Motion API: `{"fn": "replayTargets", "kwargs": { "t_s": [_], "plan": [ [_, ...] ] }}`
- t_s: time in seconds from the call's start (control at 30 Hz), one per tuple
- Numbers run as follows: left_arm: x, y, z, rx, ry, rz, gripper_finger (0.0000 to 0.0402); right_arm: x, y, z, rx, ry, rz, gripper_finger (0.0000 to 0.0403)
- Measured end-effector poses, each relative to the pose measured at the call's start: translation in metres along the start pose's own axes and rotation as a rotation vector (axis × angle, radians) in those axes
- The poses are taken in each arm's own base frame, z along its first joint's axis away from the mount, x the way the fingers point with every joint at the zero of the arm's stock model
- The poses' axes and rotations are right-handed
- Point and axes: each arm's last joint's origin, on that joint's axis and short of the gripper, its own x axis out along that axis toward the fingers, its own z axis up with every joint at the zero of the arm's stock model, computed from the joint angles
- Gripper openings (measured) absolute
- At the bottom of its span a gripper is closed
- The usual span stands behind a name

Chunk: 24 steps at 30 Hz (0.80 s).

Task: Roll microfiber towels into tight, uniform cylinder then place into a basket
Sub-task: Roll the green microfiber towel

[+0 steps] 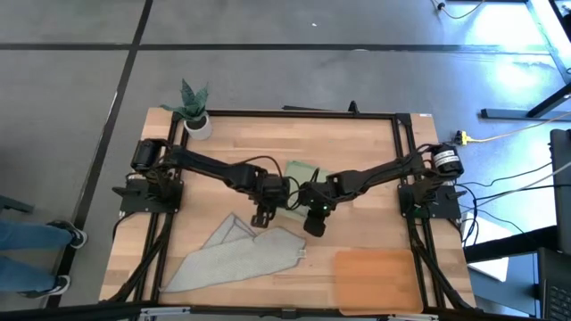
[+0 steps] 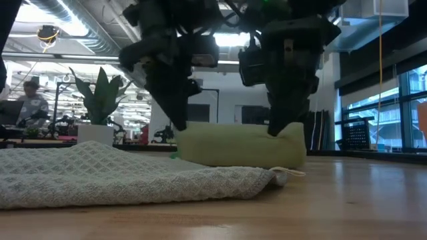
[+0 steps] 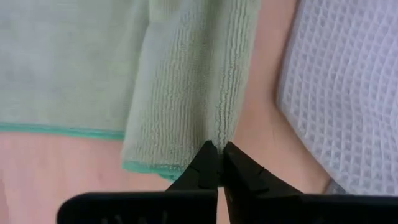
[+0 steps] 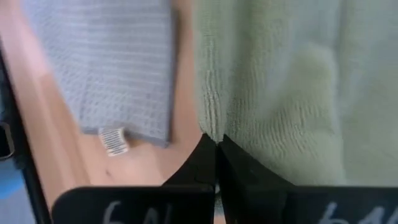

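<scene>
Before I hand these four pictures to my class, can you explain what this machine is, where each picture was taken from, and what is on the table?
It is a robot with two dark arms at a wooden table. One picture looks straight down, one looks level across the tabletop, and two come from cameras on the wrists. The left gripper and right gripper are both shut, pinching the near edge of the partly rolled green towel. A grey waffle-weave towel lies flat in front of it. The orange-brown basket sits at the front right corner, with no towel in it. A small potted plant stands at the back left corner.
</scene>
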Motion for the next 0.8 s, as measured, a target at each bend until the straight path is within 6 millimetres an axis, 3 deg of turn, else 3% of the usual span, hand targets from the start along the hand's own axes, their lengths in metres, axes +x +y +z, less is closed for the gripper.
{"fn": "replayTargets", "kwargs": {
  "t_s": [0.2, 0.43, 0.57, 0.8],
  "plan": [
    [-0.005, 0.000, 0.005, -0.017, -0.011, -0.029, 0.0000, -0.015, 0.000, -0.004, 0.079, -0.005, -0.049, 0.0004],
    [-0.006, 0.004, 0.005, -0.054, -0.016, -0.095, 0.0000, -0.018, -0.003, -0.002, 0.152, 0.021, -0.002, 0.0006],
    [-0.007, 0.014, 0.003, -0.048, -0.028, -0.192, 0.0000, -0.022, -0.013, 0.004, 0.190, 0.048, 0.046, 0.0007],
    [-0.007, 0.036, -0.002, -0.113, -0.022, -0.193, 0.0000, -0.027, -0.031, 0.013, 0.270, 0.018, 0.014, 0.0008]
  ]
}}
